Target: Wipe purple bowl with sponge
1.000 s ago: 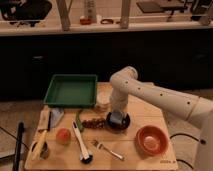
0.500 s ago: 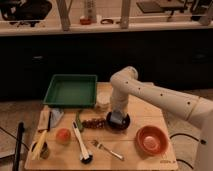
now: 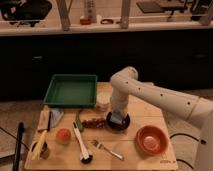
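While the purple bowl [image 3: 118, 122] sits mid-table just right of the grapes [image 3: 94, 122], my gripper [image 3: 117, 117] is pointed straight down above it, and something pale blue shows at its tip — the sponge [image 3: 115, 119], I reckon, held there so it can scrub. How the grip itself stands, I cannot tell. Coming in vertical keeps my arm above the clutter. Orange-red bowl [image 3: 151, 140] waits near on the right, fork [image 3: 107, 149] in front, green tray [image 3: 71, 91] behind-left; the grapes crowd closest, so wide strokes could knock them
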